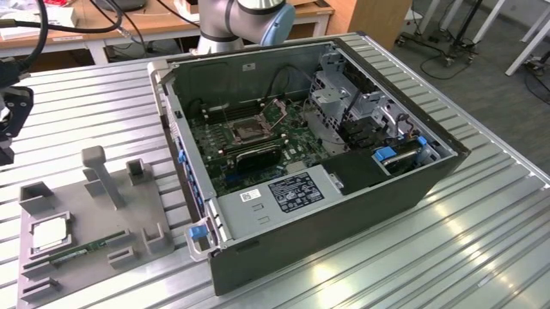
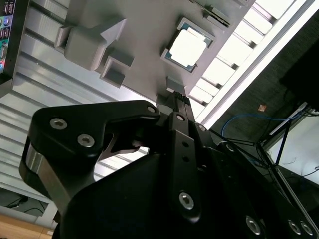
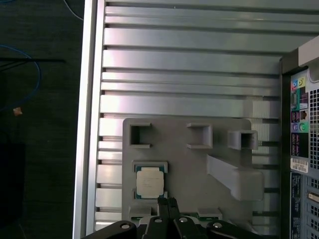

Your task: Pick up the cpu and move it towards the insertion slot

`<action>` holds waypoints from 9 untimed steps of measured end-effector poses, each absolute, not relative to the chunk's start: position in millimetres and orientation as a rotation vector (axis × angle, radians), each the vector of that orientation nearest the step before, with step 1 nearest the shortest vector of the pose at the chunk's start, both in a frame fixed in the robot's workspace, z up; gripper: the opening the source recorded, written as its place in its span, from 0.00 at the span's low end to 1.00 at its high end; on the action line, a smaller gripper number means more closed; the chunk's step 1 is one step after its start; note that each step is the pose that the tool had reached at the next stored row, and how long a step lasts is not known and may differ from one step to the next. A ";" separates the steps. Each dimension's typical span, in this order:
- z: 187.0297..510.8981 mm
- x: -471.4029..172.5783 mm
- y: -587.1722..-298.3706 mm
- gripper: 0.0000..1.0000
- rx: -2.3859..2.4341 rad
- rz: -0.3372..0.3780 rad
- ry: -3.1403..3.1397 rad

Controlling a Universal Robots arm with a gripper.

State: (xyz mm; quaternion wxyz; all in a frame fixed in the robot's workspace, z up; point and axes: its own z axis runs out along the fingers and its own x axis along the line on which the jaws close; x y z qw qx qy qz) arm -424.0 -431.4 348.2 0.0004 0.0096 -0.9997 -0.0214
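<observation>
Exterior view: the cpu point(image 1: 50, 232) lies flat in a shallow pocket of the grey fixture tray point(image 1: 129, 212), at the exterior view's left. It is well apart from the insertion slot point(image 1: 249, 131), which sits deep inside the open computer case point(image 1: 344, 219). The case's near wall point(image 1: 185, 174) stands between the two, so a low carry would likely clip that rim. Tall posts point(image 1: 96, 168) on the tray crowd the direct line as well. In the second wrist view the gripper point(image 2: 177, 95) hangs above the tray with its fingers together and nothing between them. The cpu point(image 2: 188, 47) is untouched well below the tips. A descent with the fingers together would press on the chip's top instead of straddling it. In the first wrist view the gripper point(image 3: 168, 200) is still well above the cpu point(image 3: 150, 181), off toward one corner, so a skewed grasp looks possible. The pocket's raised lip point(image 3: 149, 164) leaves little room at the chip's edges. Bare table slats point(image 3: 189, 64) beyond the tray offer open room.
</observation>
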 end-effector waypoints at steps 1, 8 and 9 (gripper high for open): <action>347.4 -424.0 -431.4 0.11 0.030 -0.067 -3.140; 344.2 -424.0 -431.4 0.11 0.030 -0.067 -3.140; 344.1 -424.0 -431.4 0.11 0.030 -0.067 -3.140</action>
